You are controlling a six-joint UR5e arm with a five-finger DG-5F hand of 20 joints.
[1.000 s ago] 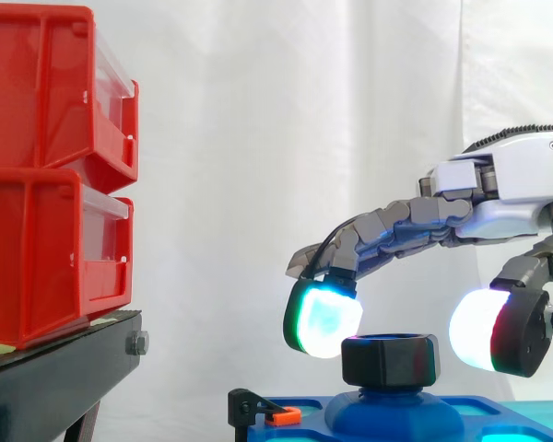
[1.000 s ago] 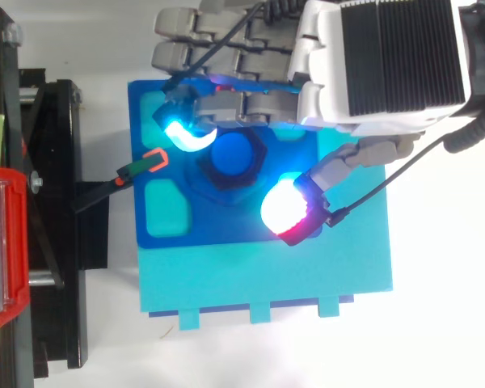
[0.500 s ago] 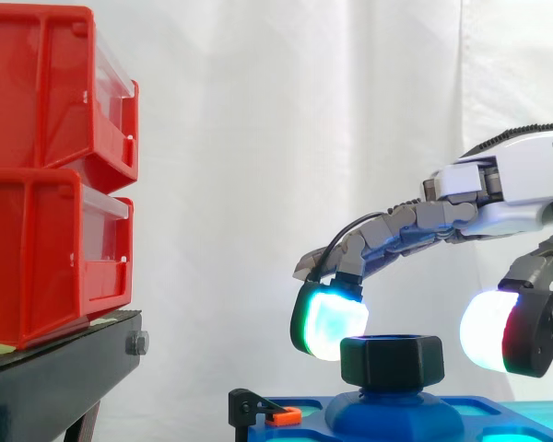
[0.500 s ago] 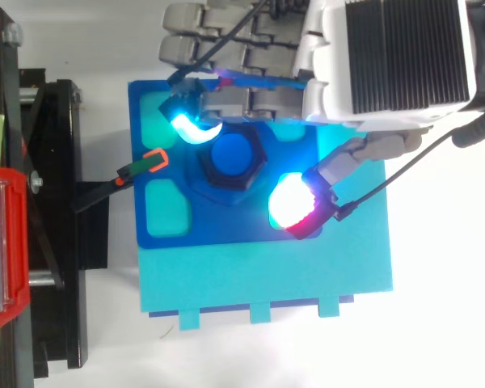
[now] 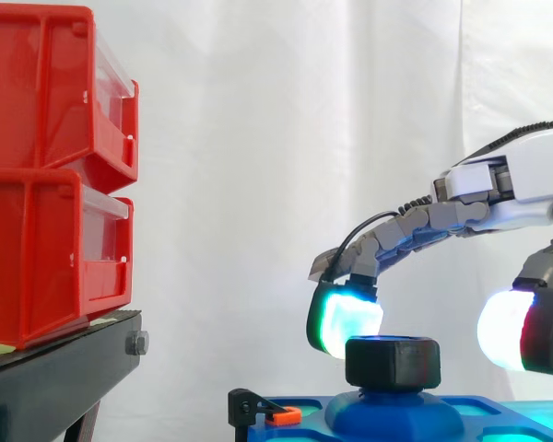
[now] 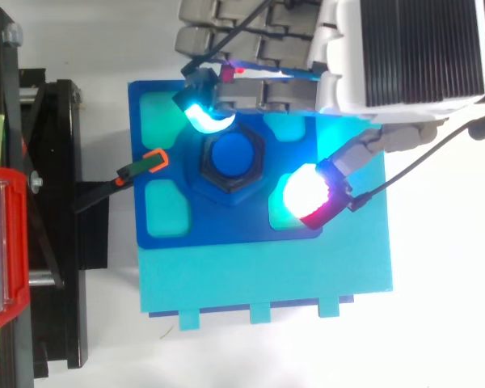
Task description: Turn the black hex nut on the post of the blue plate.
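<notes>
The black hex nut (image 5: 393,361) sits on the post (image 6: 230,155) of the blue plate (image 6: 226,230). The hand (image 6: 404,56) is released, with pads (image 5: 348,318) on either side, not gripping. If it closes too high, the pads could slip off without turning it.

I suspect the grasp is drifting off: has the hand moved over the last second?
Yes. In the side view, judged against the nut, the hand has shifted right, away from the red bins.

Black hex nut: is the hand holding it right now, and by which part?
Nothing is held. The hand is open, its pads spread on either side of the black hex nut, not closed on it.
</notes>
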